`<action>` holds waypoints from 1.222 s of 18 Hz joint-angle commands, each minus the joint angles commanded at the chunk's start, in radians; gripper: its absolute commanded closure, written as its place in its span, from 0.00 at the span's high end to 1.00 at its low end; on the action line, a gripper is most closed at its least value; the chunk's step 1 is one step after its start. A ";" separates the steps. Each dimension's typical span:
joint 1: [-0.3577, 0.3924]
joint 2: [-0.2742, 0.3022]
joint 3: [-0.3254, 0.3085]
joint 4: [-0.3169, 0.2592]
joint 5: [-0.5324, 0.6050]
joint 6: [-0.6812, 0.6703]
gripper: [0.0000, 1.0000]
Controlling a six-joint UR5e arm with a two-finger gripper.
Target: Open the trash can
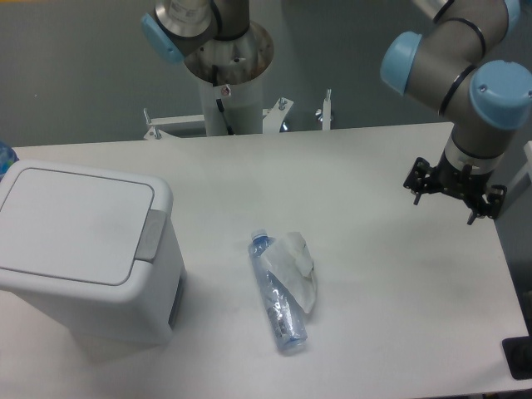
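The trash can [83,253] stands at the left edge of the counter [374,274], its flat white lid [71,223] down and shut. The grey latch tab [150,234] sits on the rim at the lid's right side, the side that faces the middle of the counter; it runs along that edge, front to back.

Just to the right of the can, near the middle, a clear plastic bottle [278,295] lies on its side with a crumpled white tissue [298,268] resting against it.

The gripper [454,193] hangs over the far right of the counter, well apart from the can, pointing down. Its jaws are open; nothing is held in them.

So the tab lies leftward and a little nearer the camera from the jaws, with the bottle and tissue roughly between. The reach likely has to cross most of the counter and come down on the tab from above.
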 joint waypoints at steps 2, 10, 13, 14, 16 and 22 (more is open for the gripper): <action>-0.006 0.000 -0.006 0.005 -0.003 -0.069 1.00; 0.001 0.003 0.001 0.008 -0.076 -0.124 1.00; 0.003 0.009 0.008 0.009 -0.094 -0.140 1.00; 0.000 0.014 0.006 0.009 -0.098 -0.141 1.00; -0.009 0.029 0.006 0.009 -0.117 -0.192 1.00; -0.044 0.074 0.014 0.009 -0.218 -0.350 1.00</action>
